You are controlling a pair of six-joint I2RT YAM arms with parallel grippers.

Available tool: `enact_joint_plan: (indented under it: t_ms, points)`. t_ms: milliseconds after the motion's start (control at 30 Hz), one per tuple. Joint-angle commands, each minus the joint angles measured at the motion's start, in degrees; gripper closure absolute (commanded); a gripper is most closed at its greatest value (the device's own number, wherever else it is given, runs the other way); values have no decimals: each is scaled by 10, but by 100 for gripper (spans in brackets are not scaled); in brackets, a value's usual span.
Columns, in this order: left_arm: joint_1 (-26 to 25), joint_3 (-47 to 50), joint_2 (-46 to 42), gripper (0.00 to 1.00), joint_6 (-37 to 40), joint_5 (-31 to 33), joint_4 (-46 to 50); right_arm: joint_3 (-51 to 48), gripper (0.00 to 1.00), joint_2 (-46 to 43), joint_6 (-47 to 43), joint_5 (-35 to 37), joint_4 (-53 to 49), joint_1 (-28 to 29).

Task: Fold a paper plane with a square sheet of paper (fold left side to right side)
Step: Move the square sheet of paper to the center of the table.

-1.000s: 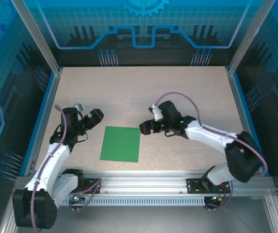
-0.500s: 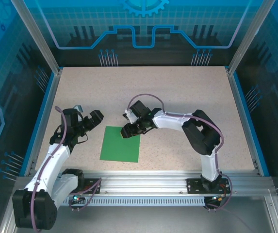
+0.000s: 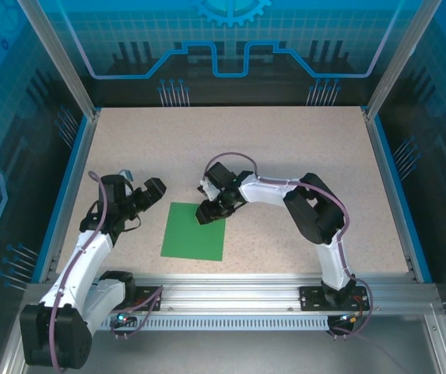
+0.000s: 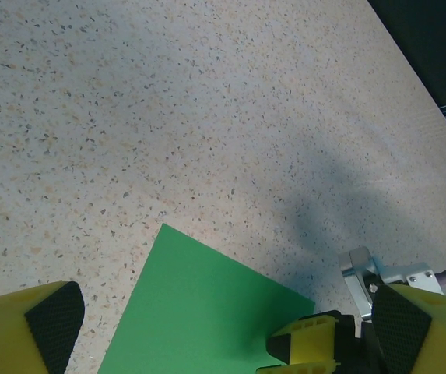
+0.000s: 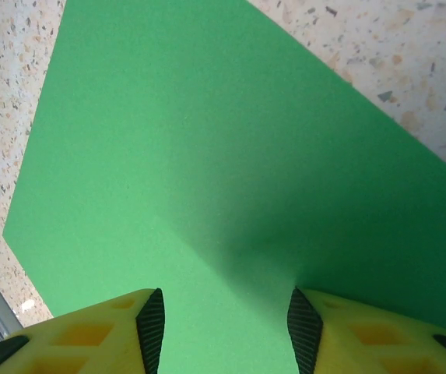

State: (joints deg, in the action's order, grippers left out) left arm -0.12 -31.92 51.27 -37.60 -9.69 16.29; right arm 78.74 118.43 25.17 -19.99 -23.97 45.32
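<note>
Speckled tabletop (image 3: 300,156) is ringed by blue panels (image 3: 230,39). The square sheet of paper (image 3: 193,232) is laid flat & unfolded nr the front edge, left of centre. The right pincer (image 3: 207,212) is held over its far right corner, fingers apart w/ green seen btwn them; contact w/ the sheet can't be told. The left pincer (image 3: 151,192) is kept just left of the sheet, off it, fingers spread wide.

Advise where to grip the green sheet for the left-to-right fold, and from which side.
Take the square sheet of paper by its left edge, near a corner, coming in low from the left with the left gripper, which sits open beside it. It lies flat on the table, so likely only a thin edge offers a pinch.
</note>
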Motion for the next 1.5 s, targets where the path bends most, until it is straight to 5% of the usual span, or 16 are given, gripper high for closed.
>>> enact_joint_plan:
  t_ms: [0,833,1467]
  points:
    - [-4,3,2,1,-7,6,13,-19,50,11,-14,39,-29,-23]
    - [-9,-9,47,1,-29,-34,-10,38,50,19,-122,128,-74,-210]
    - [-117,-118,237,3,-12,-122,-79,4,44,-76,-103,95,-23,-224]
